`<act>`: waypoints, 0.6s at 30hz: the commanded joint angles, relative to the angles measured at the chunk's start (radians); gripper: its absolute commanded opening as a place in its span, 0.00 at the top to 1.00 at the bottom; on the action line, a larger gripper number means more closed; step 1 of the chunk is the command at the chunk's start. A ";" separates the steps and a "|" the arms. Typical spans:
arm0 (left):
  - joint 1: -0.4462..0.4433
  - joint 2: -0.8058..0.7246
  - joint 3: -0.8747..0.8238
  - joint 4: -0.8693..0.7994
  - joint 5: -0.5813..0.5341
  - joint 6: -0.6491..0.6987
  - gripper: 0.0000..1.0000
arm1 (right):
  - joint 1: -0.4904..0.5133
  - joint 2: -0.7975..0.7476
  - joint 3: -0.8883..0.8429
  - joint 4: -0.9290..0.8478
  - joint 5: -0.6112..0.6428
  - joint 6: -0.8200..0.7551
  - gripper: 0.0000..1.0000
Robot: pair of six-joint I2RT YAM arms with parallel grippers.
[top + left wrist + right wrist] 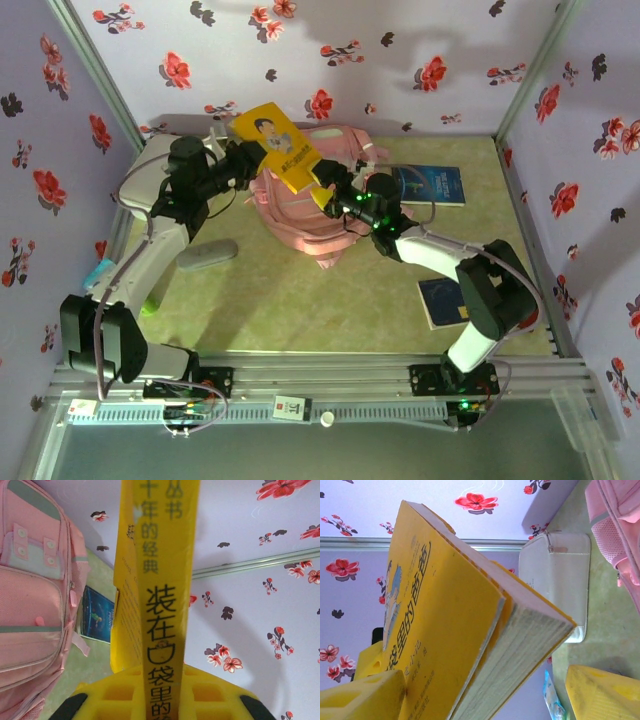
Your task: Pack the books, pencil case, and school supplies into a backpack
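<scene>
Yellow book (272, 138) grasped by left gripper (241, 160) above pink backpack (300, 228) near far edge of table (300, 300), right gripper (335, 190) released, jaws wide astride the book's corner

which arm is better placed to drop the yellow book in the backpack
Left: the left claw is shut on the yellow book above the backpack; the right claw is open beside it.

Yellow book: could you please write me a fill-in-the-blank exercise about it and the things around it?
The yellow book is held above the ___ backpack.
The left gripper is ___ on the book.
The right gripper, its fingers either side of the book's corner, is ___.
The blue books lying on the table number ___.
Missing words: pink; shut; open; two.
</scene>
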 commanded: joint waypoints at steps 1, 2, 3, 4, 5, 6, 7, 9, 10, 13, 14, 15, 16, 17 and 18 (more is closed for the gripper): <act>0.002 0.013 0.003 0.117 0.038 -0.014 1.00 | 0.002 0.025 0.035 0.080 -0.005 0.043 0.17; 0.002 0.017 0.001 0.118 0.038 -0.015 1.00 | 0.003 0.027 0.035 0.090 -0.003 0.054 0.17; 0.001 0.020 -0.002 0.118 0.037 -0.012 1.00 | 0.004 0.029 0.034 0.099 0.000 0.059 0.18; 0.001 0.021 -0.003 0.111 0.034 -0.002 1.00 | 0.005 0.029 0.032 0.107 0.002 0.063 0.20; 0.002 0.021 -0.004 0.094 0.025 0.010 1.00 | 0.005 0.026 0.032 0.107 0.005 0.065 0.23; 0.001 0.020 -0.005 0.079 0.017 0.021 1.00 | 0.004 0.028 0.031 0.109 0.005 0.067 0.26; 0.002 0.018 -0.005 0.062 0.010 0.037 1.00 | 0.005 0.025 0.029 0.113 0.007 0.067 0.29; 0.001 0.014 -0.010 0.037 0.004 0.056 1.00 | 0.006 0.019 0.022 0.124 0.012 0.067 0.36; -0.001 0.012 -0.013 0.026 0.000 0.065 1.00 | 0.008 0.014 0.016 0.134 0.016 0.065 0.39; -0.004 0.006 -0.022 -0.001 -0.001 0.085 1.00 | 0.010 0.004 0.005 0.135 0.028 0.049 0.46; -0.004 0.003 -0.029 -0.004 0.000 0.088 1.00 | 0.010 0.001 0.002 0.133 0.032 0.039 0.49; -0.005 0.000 -0.035 -0.006 0.000 0.088 1.00 | 0.010 -0.001 0.002 0.128 0.034 0.031 0.50; -0.005 -0.002 -0.041 -0.007 -0.002 0.087 1.00 | 0.011 -0.005 0.003 0.120 0.037 0.022 0.51; -0.005 -0.005 -0.046 -0.011 -0.002 0.087 1.00 | 0.011 -0.007 0.006 0.110 0.037 0.011 0.52; -0.006 -0.009 -0.050 -0.013 -0.002 0.088 1.00 | 0.011 -0.010 0.009 0.100 0.036 0.003 0.54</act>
